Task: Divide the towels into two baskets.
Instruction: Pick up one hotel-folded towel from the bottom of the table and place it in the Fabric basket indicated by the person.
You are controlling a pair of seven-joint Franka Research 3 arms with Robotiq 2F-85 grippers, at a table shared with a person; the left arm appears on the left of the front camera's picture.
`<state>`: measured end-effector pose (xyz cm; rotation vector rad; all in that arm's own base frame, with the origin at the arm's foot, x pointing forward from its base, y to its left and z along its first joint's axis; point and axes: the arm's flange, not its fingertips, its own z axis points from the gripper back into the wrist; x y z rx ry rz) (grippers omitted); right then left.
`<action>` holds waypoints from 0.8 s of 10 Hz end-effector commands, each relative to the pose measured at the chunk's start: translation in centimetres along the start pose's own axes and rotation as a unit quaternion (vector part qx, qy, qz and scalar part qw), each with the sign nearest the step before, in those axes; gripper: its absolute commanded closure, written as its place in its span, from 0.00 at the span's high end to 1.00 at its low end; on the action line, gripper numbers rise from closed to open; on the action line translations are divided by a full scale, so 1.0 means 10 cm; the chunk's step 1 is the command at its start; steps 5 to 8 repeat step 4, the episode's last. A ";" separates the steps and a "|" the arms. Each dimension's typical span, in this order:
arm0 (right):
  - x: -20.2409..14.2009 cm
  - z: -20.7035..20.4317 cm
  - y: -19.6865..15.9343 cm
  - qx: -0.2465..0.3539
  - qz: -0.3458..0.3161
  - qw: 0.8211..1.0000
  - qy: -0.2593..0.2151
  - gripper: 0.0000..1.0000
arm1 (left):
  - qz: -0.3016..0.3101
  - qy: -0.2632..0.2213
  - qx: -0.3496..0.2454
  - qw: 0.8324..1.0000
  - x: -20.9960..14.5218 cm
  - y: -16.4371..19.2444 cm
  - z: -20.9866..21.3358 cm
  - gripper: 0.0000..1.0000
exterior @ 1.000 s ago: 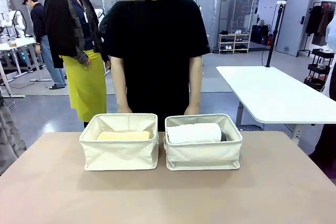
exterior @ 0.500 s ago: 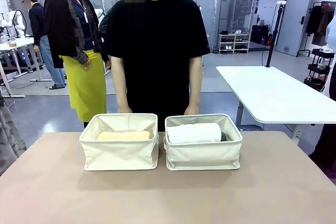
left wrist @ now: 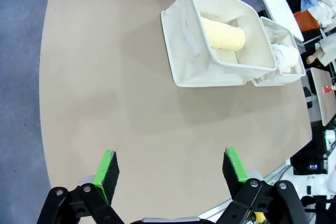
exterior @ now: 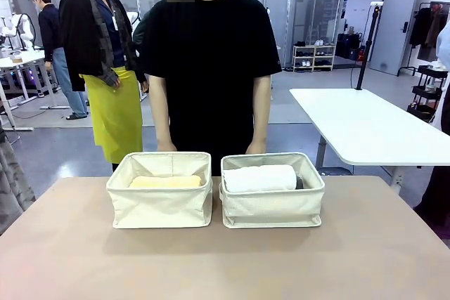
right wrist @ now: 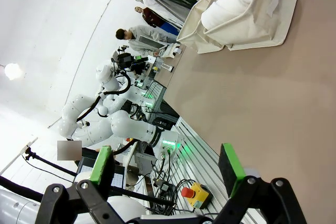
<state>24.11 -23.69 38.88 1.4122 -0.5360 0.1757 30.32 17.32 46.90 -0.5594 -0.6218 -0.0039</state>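
Observation:
Two cream canvas baskets stand side by side at the table's far edge. The left basket (exterior: pixel 159 205) (left wrist: pixel 184 51) holds a pale yellow towel roll (exterior: pixel 165 182) (left wrist: pixel 224 32). In the right basket (exterior: pixel 273 209) (right wrist: pixel 262 22) lies a white towel roll (exterior: pixel 259 178) (right wrist: pixel 226 6), with a dark grey towel (exterior: pixel 299 183) peeking behind its right end. My left gripper (left wrist: pixel 170 170) hovers open over bare tabletop, well short of the baskets. My right gripper (right wrist: pixel 167 169) is open too, above the table's near side, holding nothing.
A person in a black shirt (exterior: pixel 209 68) stands right behind the baskets, hands down at the far rims. The tan table (exterior: pixel 225 265) is bare in front of the baskets. A white table (exterior: pixel 365 128) stands at the back right.

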 end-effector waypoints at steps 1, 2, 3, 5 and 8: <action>-0.01 0.00 0.04 0.002 -0.002 1.000 -0.001 1.00 | -0.003 -0.003 -0.014 1.000 -0.01 0.01 0.02 1.00; -0.01 0.00 0.04 0.002 -0.002 1.000 -0.001 1.00 | -0.003 -0.003 -0.014 1.000 -0.01 0.01 0.02 1.00; -0.01 0.00 0.04 0.002 -0.002 1.000 -0.001 1.00 | -0.003 -0.003 -0.014 1.000 -0.01 0.01 0.02 1.00; -0.01 0.00 0.04 0.002 -0.002 1.000 -0.001 1.00 | -0.003 -0.003 -0.014 1.000 -0.01 0.01 0.02 1.00; -0.01 0.00 0.04 0.002 -0.002 1.000 -0.001 1.00 | -0.003 -0.003 -0.014 1.000 -0.01 0.01 0.02 1.00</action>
